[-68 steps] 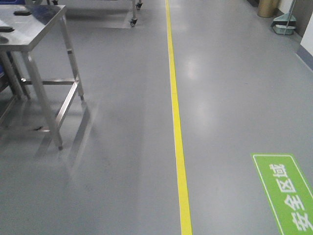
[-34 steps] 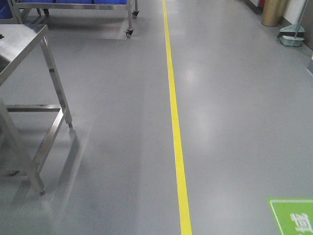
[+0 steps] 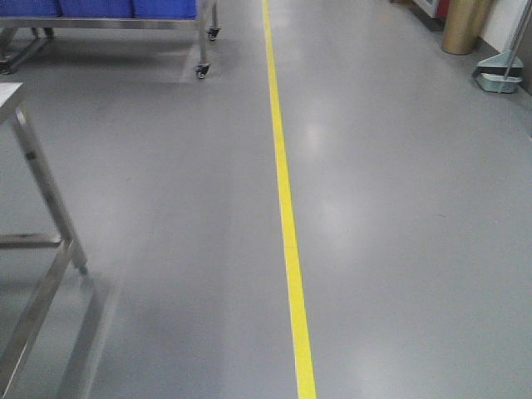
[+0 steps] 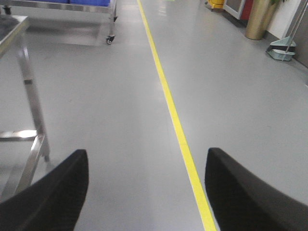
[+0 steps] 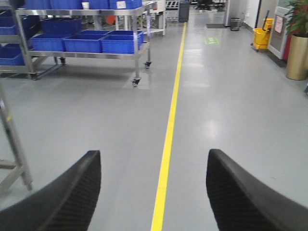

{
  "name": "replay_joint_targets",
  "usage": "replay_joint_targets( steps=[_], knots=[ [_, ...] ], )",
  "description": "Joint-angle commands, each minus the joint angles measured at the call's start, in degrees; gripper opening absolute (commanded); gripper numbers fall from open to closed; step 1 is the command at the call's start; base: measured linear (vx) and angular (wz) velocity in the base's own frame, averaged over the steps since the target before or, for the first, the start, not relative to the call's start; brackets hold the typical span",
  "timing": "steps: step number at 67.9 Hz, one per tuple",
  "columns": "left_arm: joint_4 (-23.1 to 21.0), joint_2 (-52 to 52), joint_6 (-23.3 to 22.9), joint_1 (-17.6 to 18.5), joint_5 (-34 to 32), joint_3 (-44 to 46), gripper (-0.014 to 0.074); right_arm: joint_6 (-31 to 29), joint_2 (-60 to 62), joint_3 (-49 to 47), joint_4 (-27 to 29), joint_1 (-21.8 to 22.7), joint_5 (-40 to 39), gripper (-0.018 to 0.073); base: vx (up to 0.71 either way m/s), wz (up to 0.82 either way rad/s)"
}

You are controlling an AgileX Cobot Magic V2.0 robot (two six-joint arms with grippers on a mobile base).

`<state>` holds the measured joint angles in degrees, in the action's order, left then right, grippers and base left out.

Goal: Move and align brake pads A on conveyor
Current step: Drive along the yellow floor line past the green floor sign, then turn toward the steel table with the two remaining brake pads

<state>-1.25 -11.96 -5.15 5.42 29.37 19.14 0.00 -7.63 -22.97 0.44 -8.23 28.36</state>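
Left hand (image 4: 144, 202): both black textured fingers (image 4: 53, 202) spread wide, holding and touching nothing. Right hand (image 5: 151, 197): fingers (image 5: 240, 197) equally spread, gripping nothing. Under both gaps lies the smooth grey floor (image 3: 399, 249), with a straight yellow floor line (image 3: 287, 233) running away from the cameras. A stainless steel tabletop corner (image 3: 8, 93) and its leg (image 3: 50, 208) stand at the left. Further off is a wheeled steel rack with blue bins (image 5: 96, 43). The brake pads and the conveyor are outside every view.

Yellow line (image 5: 169, 125) (between fingers (image 5: 240, 197)); blue bins (image 5: 103, 43)
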Motion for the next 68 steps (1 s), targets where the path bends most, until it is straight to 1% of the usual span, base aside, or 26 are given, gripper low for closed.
replay_joint_targets(
  steps=[1,19,29,68],
  knots=[
    [-0.41,-0.7,-0.35,0.21,-4.34,1.46,0.0503,0.0,-0.77,-1.31,-0.44,0.14,-4.38,0.0453,0.62,-0.25],
    [-0.41,-0.7,-0.35,0.21,-4.34,1.46,0.0503,0.0,-0.77,-1.31,-0.44,0.2,-4.38,0.0453,0.61,-0.25],
    [-0.41,-0.7,-0.35,0.21,-4.34,1.46,0.0503,0.0,-0.77,-1.31,-0.44,0.2,-4.38,0.0453,0.59,-0.07],
    [-0.41,-0.7,-0.35,0.21,-4.29,1.46,0.0503,0.0,-0.77,-1.31,-0.44,0.2,-4.38,0.0453,0.56,0.23]
  ],
)
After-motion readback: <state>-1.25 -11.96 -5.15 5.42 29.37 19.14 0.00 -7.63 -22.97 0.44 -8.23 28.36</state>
